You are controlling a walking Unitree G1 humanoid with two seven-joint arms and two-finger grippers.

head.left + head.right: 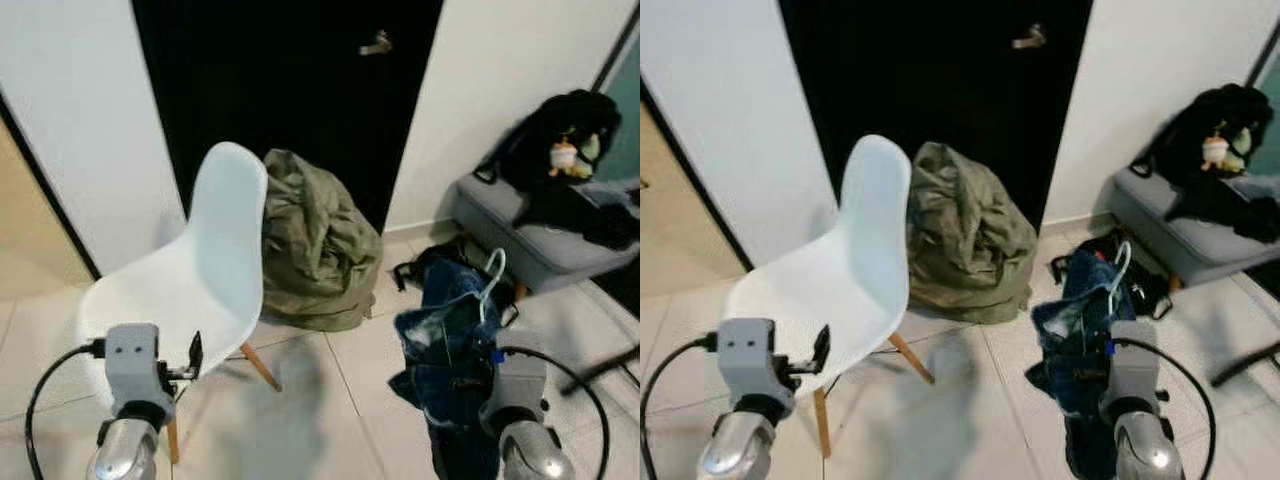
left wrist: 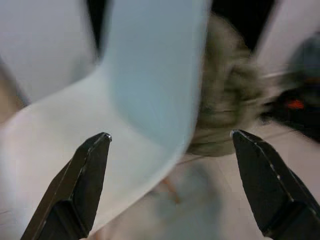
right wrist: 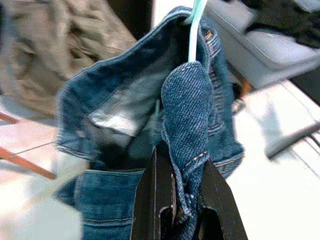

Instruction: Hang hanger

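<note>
On the left, the left gripper is held near, in front of the chair, its two black fingers spread wide with nothing between them. The chair is white with wooden legs and stands on the tiled floor, its back turned toward the far right. Just beyond it, against the dark doorway, a big olive-green beanbag sits on the floor, touching the chair's back edge or just beside it.

To the right, the right gripper is raised near the camera, its fingers pressed together on a fold of jeans. The jeans hang bunched from a pale green hanger, whose hook rises above the denim. The hanger is in the air with the jeans, not on any rail.

Behind the jeans a dark bag lies on the floor. At the far right, a grey seat by the wall carries a black backpack and dark clothes.
</note>
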